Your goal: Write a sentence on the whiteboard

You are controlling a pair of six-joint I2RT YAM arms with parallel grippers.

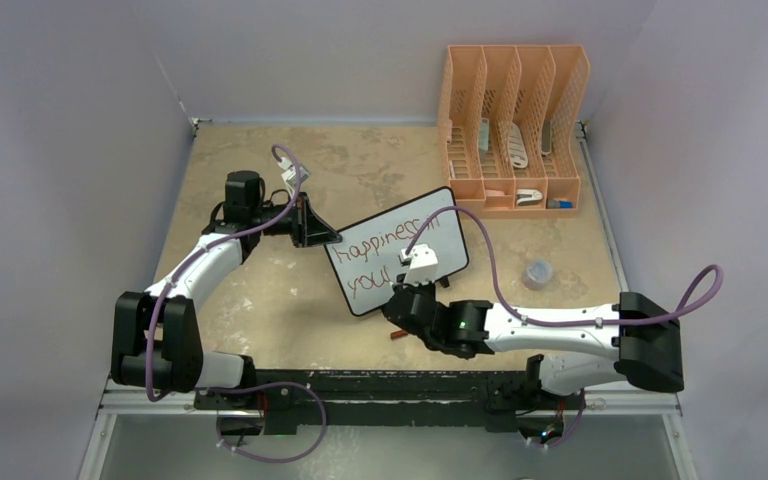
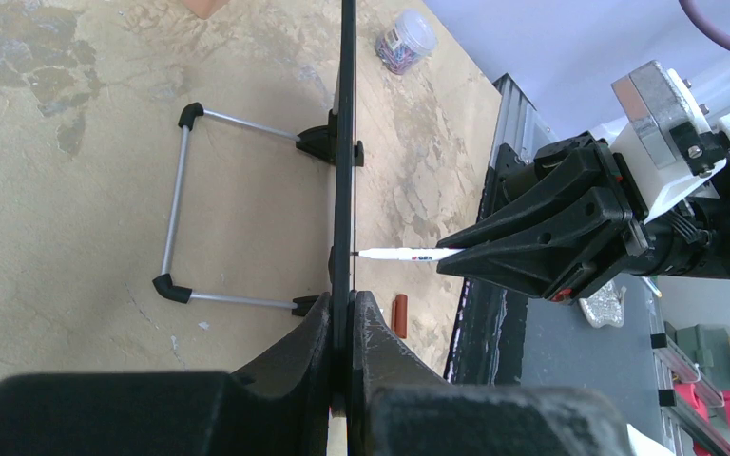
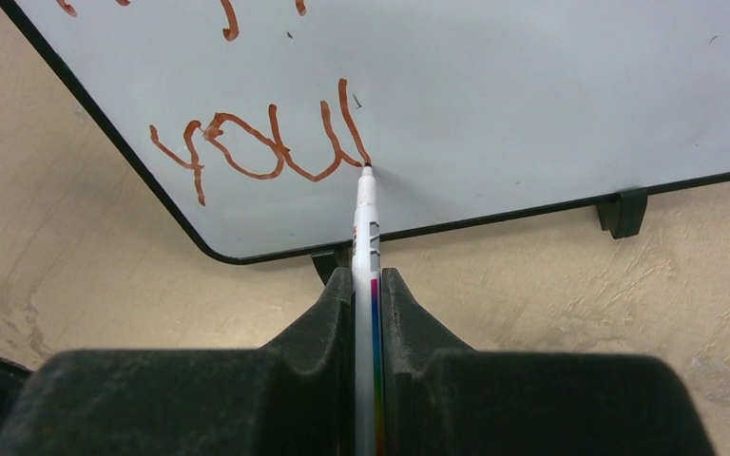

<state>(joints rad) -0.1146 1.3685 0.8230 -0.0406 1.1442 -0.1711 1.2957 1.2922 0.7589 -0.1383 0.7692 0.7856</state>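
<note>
the jaws clamp a white marker [image 3: 368, 249], its tip touching the whiteboard [image 3: 532, 95] at the end of the red-brown lettering [image 3: 266, 147].

A peach-orange mesh file organiser [image 1: 513, 130] with four upright slots stands at the upper right of the top view, at the back edge of the mottled beige surface [image 1: 280, 320]. It holds a few whitish items too small to name. Below it, right of centre, a small clear round jar [image 1: 537, 273] of mixed-colour bits sits alone. In the left wrist view a short red-brown cap-like cylinder [image 2: 400, 315] lies at lower centre.
</note>
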